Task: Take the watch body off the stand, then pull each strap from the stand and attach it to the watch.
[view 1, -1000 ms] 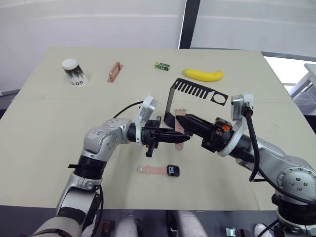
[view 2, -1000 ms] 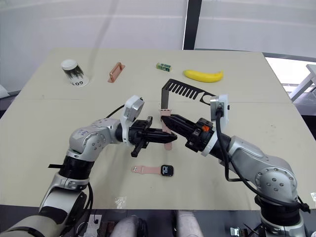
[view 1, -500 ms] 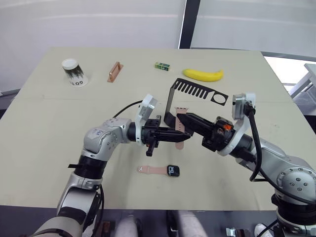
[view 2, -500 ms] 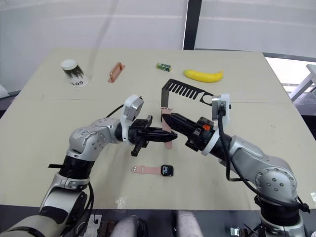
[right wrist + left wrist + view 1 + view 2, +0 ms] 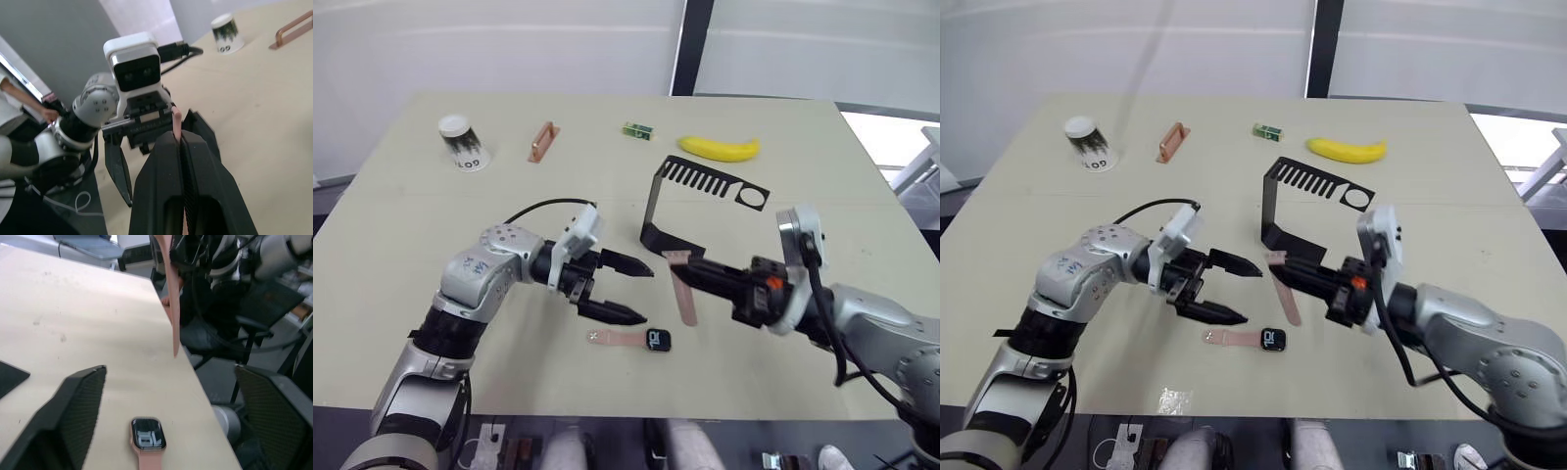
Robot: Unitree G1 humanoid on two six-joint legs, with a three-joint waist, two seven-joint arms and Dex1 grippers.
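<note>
The black stand (image 5: 658, 208) stands mid-table with no strap on it. My right gripper (image 5: 681, 267) is shut on one pink strap (image 5: 683, 297), which hangs down from its fingers just in front of the stand's base; the pink edge also shows between the closed fingers (image 5: 176, 115). My left gripper (image 5: 643, 292) is open to the left of that strap, with nothing between its fingers. Below it on the table lies the watch body (image 5: 657, 339), dark-screened, with the other pink strap (image 5: 616, 337) joined to its left side. The watch body (image 5: 147, 438) also lies between my left fingers' line of sight.
Along the table's far side are an upside-down paper cup (image 5: 462, 143), a copper-coloured bar (image 5: 541, 141), a small green block (image 5: 635, 130) and a banana (image 5: 719, 148). The table's near edge runs just beyond the watch.
My left gripper has opened and drawn back leftward. My right gripper has moved only a little and is still near the stand with the strap in it.
</note>
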